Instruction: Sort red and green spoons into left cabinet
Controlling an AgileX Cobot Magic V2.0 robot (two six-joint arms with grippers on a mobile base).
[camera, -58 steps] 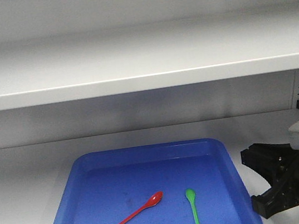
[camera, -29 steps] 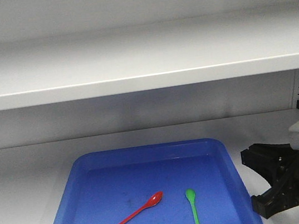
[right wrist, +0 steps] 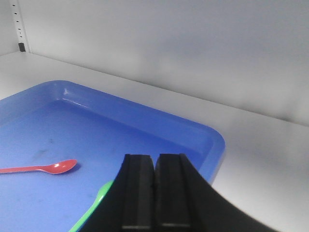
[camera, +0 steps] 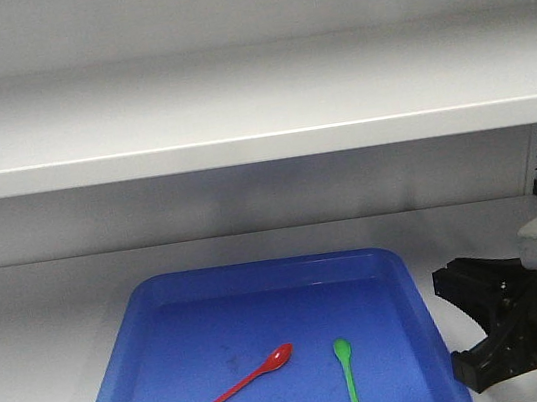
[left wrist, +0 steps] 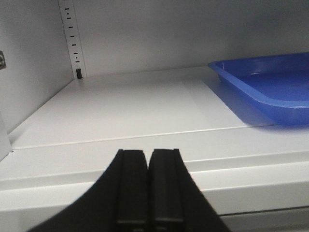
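Your front view cuts the shallow blue rectangular plastic tray point(camera: 411, 341) at its near edge, and the tail of the bright green plastic spoon point(camera: 350, 386) runs off the bottom of frame, so its handle end is unseen. In the right wrist view that green spoon point(right wrist: 91, 210) shows only as a sliver beside the black fingers; most is hidden. Thin bright red plastic spoon point(camera: 231, 391) lies flat on the tray floor, long axis diagonal, bowl up-right toward the back, handle down-left toward the near corner. Green one lies near it to the right, not touching, axis almost straight front-to-back, bowl at the far end. Tray sits on the lower shelf of the pale grey metal cabinet point(camera: 234, 105). Right claw point(right wrist: 154, 193) clenched, pads meeting, nothing between them, just beside the tray's right rim. Left claw point(left wrist: 147, 188) likewise pressed closed and empty, in front of bare shelf left of the tray point(left wrist: 270, 96), well apart from both spoons.
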